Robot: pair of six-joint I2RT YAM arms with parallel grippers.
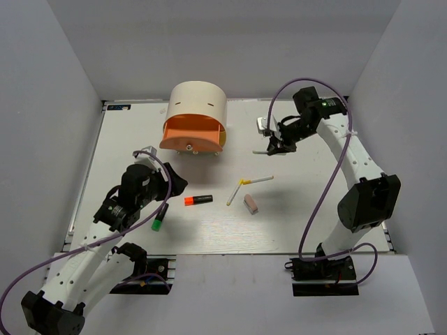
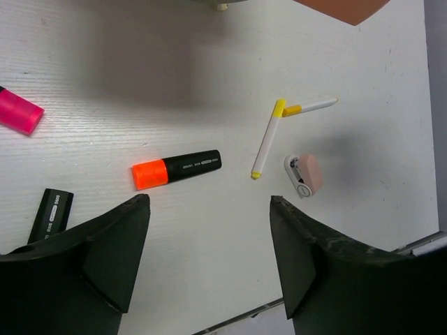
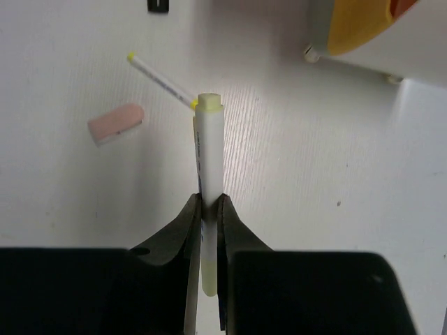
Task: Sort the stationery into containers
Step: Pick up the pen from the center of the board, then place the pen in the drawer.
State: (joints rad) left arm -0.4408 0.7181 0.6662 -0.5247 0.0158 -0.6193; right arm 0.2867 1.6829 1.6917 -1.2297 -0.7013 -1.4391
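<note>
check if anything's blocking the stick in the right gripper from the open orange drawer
Nothing visible does. The right gripper holds the white stick off to the right of the open orange drawer, with only bare table between them. The loose sticks and stapler lie nearer the arms, outside that path.

Left arm and right arm had white links, black joint housings. A purple cable ran along each. Black base plates sat at five and seven o'clock. Left gripper showed black wedge-shaped fingers.

table: white, wood-grained, lay flat.
walls: plain grey, stood around the table on three sides.
</note>
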